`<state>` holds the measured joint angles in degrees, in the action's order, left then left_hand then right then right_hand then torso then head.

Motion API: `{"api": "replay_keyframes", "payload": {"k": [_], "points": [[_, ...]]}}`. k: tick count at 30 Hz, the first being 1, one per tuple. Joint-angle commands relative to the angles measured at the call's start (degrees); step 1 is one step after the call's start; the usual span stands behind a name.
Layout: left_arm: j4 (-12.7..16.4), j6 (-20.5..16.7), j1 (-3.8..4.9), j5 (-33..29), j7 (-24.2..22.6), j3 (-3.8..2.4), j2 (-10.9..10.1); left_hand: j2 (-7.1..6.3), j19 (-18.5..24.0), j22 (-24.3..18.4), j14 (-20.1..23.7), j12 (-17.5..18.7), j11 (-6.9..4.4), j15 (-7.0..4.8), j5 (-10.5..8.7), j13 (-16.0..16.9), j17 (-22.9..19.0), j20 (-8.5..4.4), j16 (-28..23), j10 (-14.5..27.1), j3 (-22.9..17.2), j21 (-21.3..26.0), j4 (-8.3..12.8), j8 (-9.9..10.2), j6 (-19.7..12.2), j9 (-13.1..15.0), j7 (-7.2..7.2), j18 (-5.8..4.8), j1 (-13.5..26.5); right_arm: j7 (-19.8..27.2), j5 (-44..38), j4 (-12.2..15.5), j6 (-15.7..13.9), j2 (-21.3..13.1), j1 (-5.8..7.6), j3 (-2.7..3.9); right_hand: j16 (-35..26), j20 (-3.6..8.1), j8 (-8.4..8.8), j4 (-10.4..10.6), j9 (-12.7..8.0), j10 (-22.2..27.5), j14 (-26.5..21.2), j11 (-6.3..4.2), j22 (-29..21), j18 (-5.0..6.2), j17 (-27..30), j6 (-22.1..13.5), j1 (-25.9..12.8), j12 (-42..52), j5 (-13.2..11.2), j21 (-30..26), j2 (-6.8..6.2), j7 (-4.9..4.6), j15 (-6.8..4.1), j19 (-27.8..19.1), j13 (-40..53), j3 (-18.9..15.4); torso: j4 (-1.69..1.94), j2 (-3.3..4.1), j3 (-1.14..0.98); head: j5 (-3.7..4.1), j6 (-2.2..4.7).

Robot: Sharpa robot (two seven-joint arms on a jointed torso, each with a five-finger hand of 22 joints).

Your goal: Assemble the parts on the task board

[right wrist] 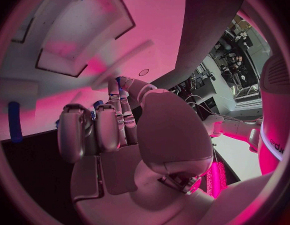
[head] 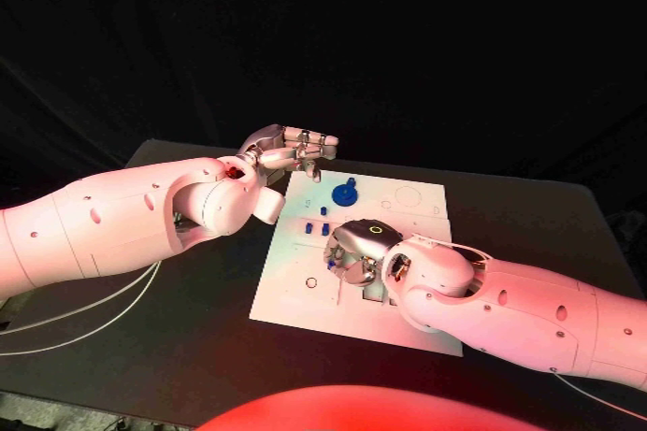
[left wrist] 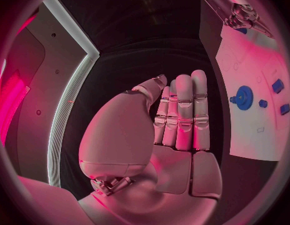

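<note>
Black table (head: pixel 162 356): carries the white task board (head: pixel 304 295) at its middle.

Right hand (head: pixel 353 251): low over the board's middle, fingers curled above the surface; whether anything is held, cannot tell.

Left hand (head: pixel 290 150): just off the board's far left corner, fingers straight and together, holding nothing.

Blue gear (head: pixel 345 194): standing on the board's far part, between the two hands.

Small blue pieces (head: pixel 317 228): on the board, between the gear and the right hand.

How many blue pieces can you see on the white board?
4 for sure: a round gear piece near the far edge, a tiny one beside it, and two small blocks mid-board. The right hand is over the middle of the board and may hide more.
</note>
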<state>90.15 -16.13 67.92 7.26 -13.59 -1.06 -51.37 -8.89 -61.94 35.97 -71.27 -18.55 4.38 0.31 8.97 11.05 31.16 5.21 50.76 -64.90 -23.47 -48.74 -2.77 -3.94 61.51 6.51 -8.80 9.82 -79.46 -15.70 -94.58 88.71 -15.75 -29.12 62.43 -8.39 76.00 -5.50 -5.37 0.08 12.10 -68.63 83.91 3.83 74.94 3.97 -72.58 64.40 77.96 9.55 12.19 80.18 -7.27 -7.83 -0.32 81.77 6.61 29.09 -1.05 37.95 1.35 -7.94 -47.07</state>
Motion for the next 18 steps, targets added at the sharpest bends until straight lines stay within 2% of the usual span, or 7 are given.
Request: {"api": "replay_keyframes", "payload": {"k": [1, 10, 11, 12, 13, 14, 18], "points": [[0.17, 1.05, 0.07, 0.08, -0.19, -0.04, 0.13, 0.18, -0.4, -0.07, 0.35, -0.22, 0.17, -0.14, -0.12, 0.05, -0.09, 0.09, -0.12, 0.42, -0.02, 0.36, 0.4, 0.11, -0.12, -0.05, -0.09, 0.77, -0.22, -0.81, -0.6, -0.25, 1.94, 0.3, -0.3, -0.22, 0.12, -0.01, -0.31, 0.12, 0.06, -0.45, 2.91, 0.02, 4.62, -0.91, 0.07, 0.32, -0.8, -0.26, 0.26, -0.13, 0.04, 0.08, -0.34, 0.0, 0.08, -0.39, 0.0, 0.01, 0.02, -0.01, -0.01], [0.17, 1.12, 0.07, 0.16, -0.07, -0.04, 0.2, 0.18, -0.4, -0.07, 0.35, -0.22, 0.17, -0.14, -0.12, 0.05, -0.09, 0.09, -0.12, 0.42, -0.02, 0.36, 0.4, 0.11, -0.12, -0.05, -0.09, 0.77, -0.22, -0.98, -0.48, -0.47, 2.31, 0.34, -0.44, -0.37, 0.03, -0.04, 0.05, 0.29, -0.01, -0.09, 2.86, 0.15, 4.36, -0.84, 0.24, -0.22, -1.36, -0.61, 0.33, -0.45, -0.24, -0.07, -0.26, -0.2, 0.1, -1.0, -0.06, -0.06, 0.06, -0.02, -0.05], [0.17, 1.11, 0.07, 0.16, -0.06, -0.04, 0.18, 0.26, -0.5, -0.07, 0.34, -0.27, 0.16, -0.14, -0.31, 0.11, -0.08, 0.1, -0.06, 0.45, 0.01, 0.35, 0.47, 0.07, -0.11, -0.05, -0.08, 0.77, -0.28, -1.08, -0.49, -0.5, 1.82, 0.25, -0.45, -0.38, -0.02, -0.12, 0.55, 0.43, -0.2, 0.58, 2.82, 0.39, 4.07, -0.77, 0.34, -1.06, -1.72, -1.01, 0.35, -0.76, -0.49, -0.39, -0.07, -0.41, 0.0, -1.24, -0.06, -0.06, 0.08, 0.01, -0.01], [0.18, 1.1, 0.07, 0.16, -0.06, -0.04, 0.17, 0.28, -0.54, -0.08, 0.35, -0.3, 0.16, -0.13, -0.49, 0.14, -0.08, 0.1, -0.03, 0.47, 0.04, 0.35, 0.49, 0.06, -0.11, -0.05, -0.08, 0.78, -0.28, -1.14, -0.52, -0.5, 1.24, 0.17, -0.45, -0.39, -0.51, -0.32, 1.47, 0.66, -0.64, 2.08, 2.63, 0.87, 3.0, -0.49, 0.93, -2.91, -2.24, -1.8, 0.31, -1.85, -0.93, -1.18, 0.42, -1.26, -0.27, -1.47, -0.07, -0.07, 0.08, 0.02, 0.0], [0.19, 1.1, 0.07, 0.16, -0.05, -0.04, 0.15, 0.28, -0.55, -0.08, 0.35, -0.3, 0.16, -0.13, -0.51, 0.15, -0.08, 0.1, -0.03, 0.47, 0.04, 0.35, 0.5, 0.05, -0.11, -0.05, -0.08, 0.78, -0.28, -1.23, -0.64, -0.47, 0.35, 0.03, -0.45, -0.39, -1.89, -0.77, 1.89, 0.83, -1.39, 4.58, 2.11, 1.9, 0.86, 0.04, 2.54, -5.91, -2.78, -3.0, 0.14, -4.05, -1.69, -2.33, 1.18, -2.98, -0.77, -1.76, -0.07, -0.08, 0.09, 0.04, 0.07], [0.19, 1.1, 0.07, 0.16, -0.04, -0.04, 0.14, 0.28, -0.55, -0.08, 0.35, -0.3, 0.16, -0.13, -0.51, 0.15, -0.08, 0.1, -0.03, 0.47, 0.04, 0.35, 0.5, 0.05, -0.11, -0.05, -0.08, 0.78, -0.28, -1.3, -0.7, -0.43, -0.21, -0.09, -0.45, -0.39, -2.67, -1.21, 1.94, 0.84, -1.93, 6.07, 1.79, 2.71, -0.42, 0.34, 3.44, -7.85, -2.98, -3.57, -0.05, -5.42, -2.2, -2.95, 1.68, -4.0, -1.07, -1.99, -0.08, -0.08, 0.09, 0.04, 0.08], [0.16, 1.12, 0.07, 0.17, -0.03, -0.04, 0.13, 0.28, -0.55, -0.08, 0.35, -0.3, 0.16, -0.13, -0.51, 0.15, -0.08, 0.1, -0.03, 0.47, 0.04, 0.35, 0.5, 0.05, -0.11, -0.05, -0.08, 0.78, -0.28, -1.53, -0.92, 0.28, -2.51, -1.04, -0.46, -0.4, -3.56, -2.24, 1.74, 0.72, -3.03, 8.94, 1.44, 3.47, -2.42, 0.96, 4.59, -10.91, -3.1, -3.71, -0.78, -7.77, -3.09, -3.42, 2.37, -5.49, -1.45, -3.35, -0.01, -0.08, 0.02, 0.22, 0.29]]}}
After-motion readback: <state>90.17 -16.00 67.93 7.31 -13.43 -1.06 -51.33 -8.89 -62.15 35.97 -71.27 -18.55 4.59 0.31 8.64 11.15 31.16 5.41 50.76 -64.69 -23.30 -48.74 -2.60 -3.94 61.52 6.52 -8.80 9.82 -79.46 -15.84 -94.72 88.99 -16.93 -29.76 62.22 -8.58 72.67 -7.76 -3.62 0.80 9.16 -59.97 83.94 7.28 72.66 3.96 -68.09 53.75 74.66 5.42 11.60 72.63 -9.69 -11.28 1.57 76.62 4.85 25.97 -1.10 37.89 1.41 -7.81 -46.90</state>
